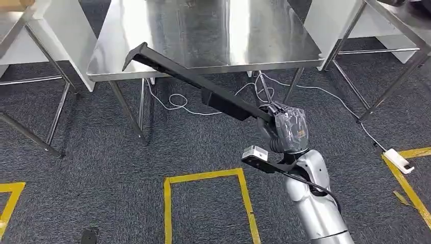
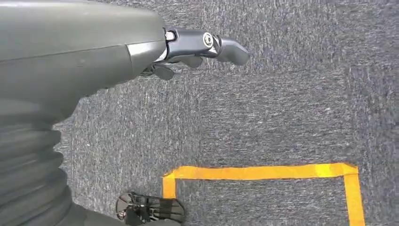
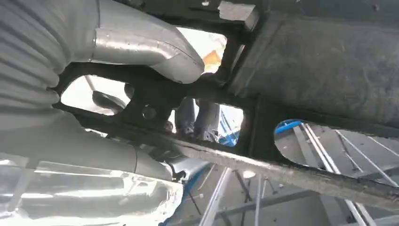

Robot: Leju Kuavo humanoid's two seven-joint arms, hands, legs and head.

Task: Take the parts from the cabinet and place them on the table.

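The robot's left hand hangs over grey carpet with its dark fingers held out fairly straight and nothing in them, a strip of yellow floor tape lying on the floor beyond it. Further right, the right hand is raised in front of the body with its fingers wrapped around one end of a long black part, a slim bar with a thicker block partway along its length. From the hand the part reaches away and across to the robot's left, rising until its hooked far tip overhangs the near edge of a steel table. In the right wrist view, the part passes close across the grey thumb. The part looks rigid and hard, probably plastic or metal, and not fragile. Held at one end, its length likely pulls like a lever on the wrist, so a hold nearer the thick block would probably balance better.
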